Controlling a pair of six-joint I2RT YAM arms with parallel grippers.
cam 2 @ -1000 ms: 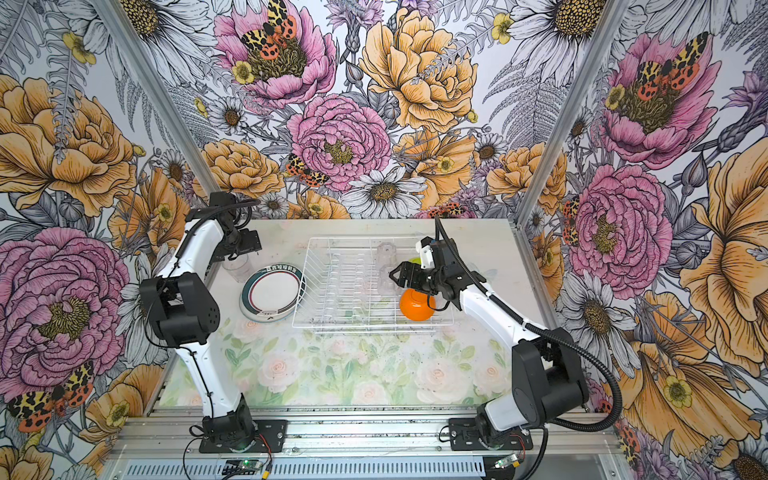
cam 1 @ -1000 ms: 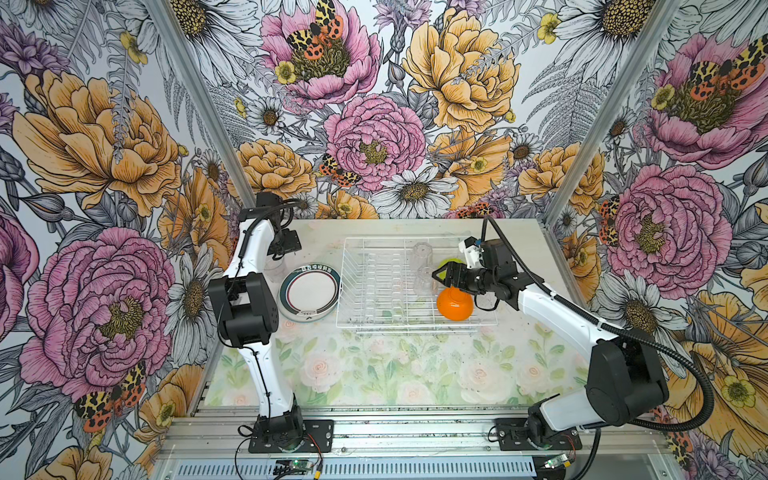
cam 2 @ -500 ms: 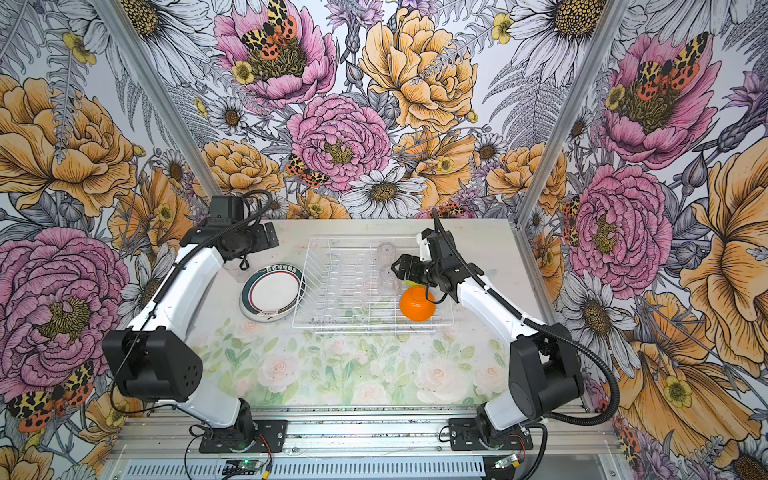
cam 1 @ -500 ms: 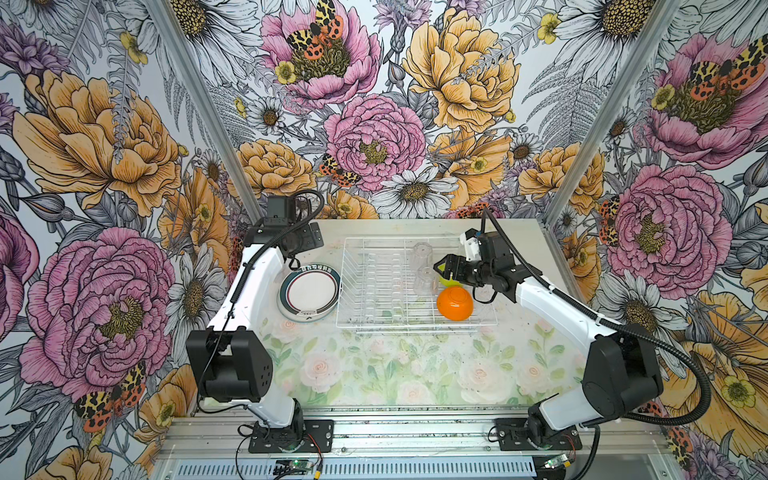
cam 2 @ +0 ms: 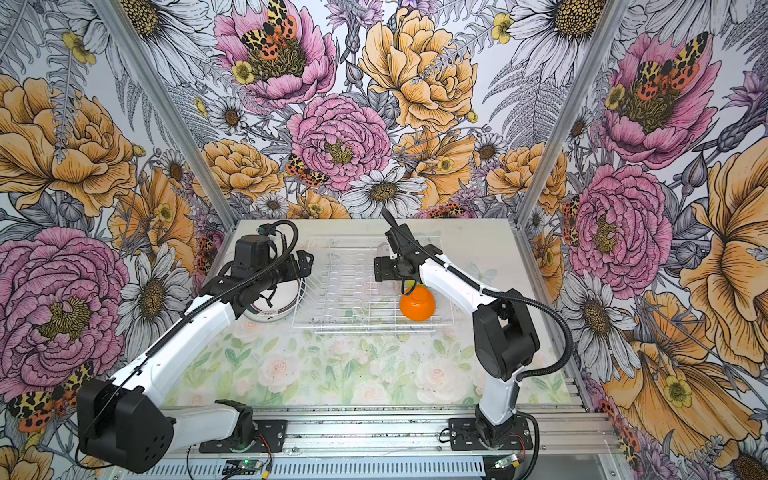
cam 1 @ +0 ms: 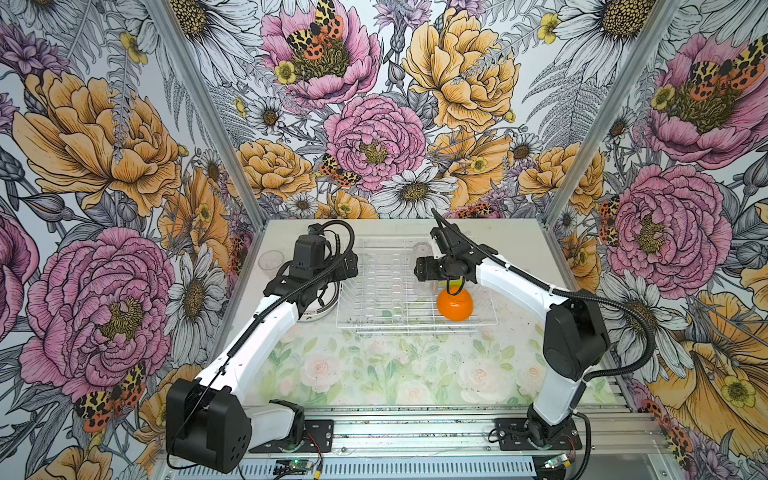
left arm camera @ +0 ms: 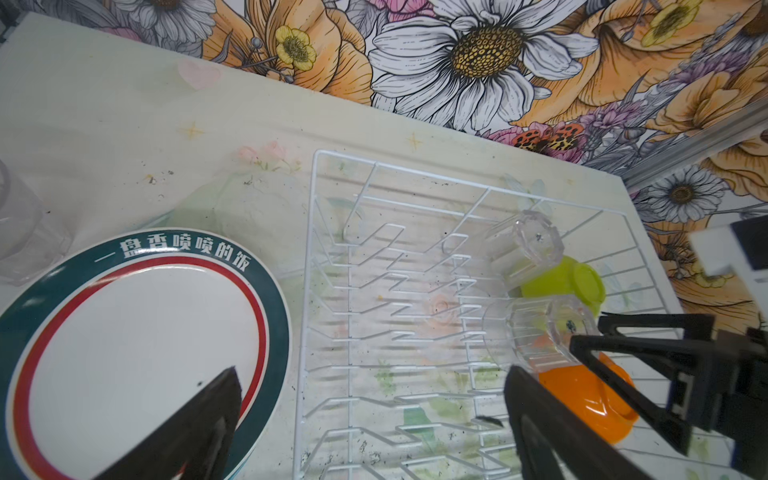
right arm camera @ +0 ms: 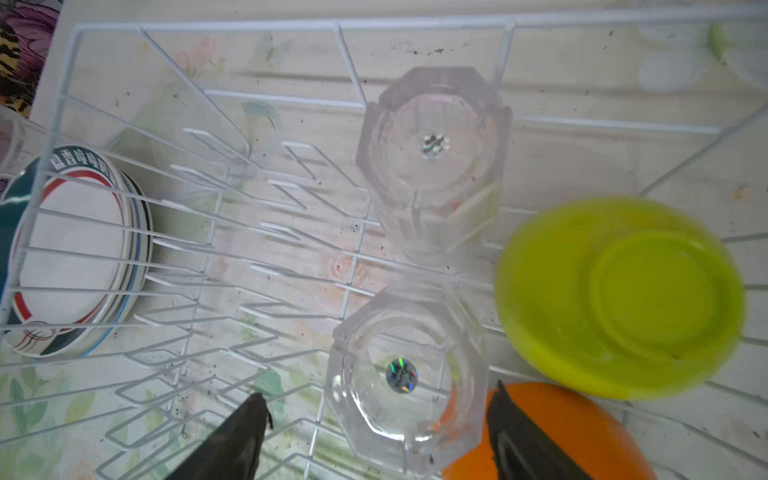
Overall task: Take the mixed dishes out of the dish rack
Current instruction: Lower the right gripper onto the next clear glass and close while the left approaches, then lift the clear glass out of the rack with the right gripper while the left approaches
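**Operator:** Lighting, both top views?

**Clerk:** You have bright, even, diffuse light. Shadows are soft and faint, and the focus is sharp.

**Operator:** Wrist views?

**Clerk:** Right wrist: your lime-green bowl (right arm camera: 619, 297) is smeared with blur, and the clear tumbler (right arm camera: 407, 374) shows small glints. Left wrist: the dish rack (left arm camera: 316, 266) wires bow toward the frame's edges. The plate (left arm camera: 124, 332) centre reads flat bright white.

**Flowered booth, speckled table**

In both top views a pale table (cam 1: 395, 374) printed with faint roses fills the lower middle, dusted with dark specks. Bold peony-and-daisy wallpaper (cam 1: 374, 137) covers the walls above and at both sides. A metal rail (cam 1: 415, 434) crosses the bottom edge. Below it sits what may be a small circuit board (cam 1: 296, 464), lit green.
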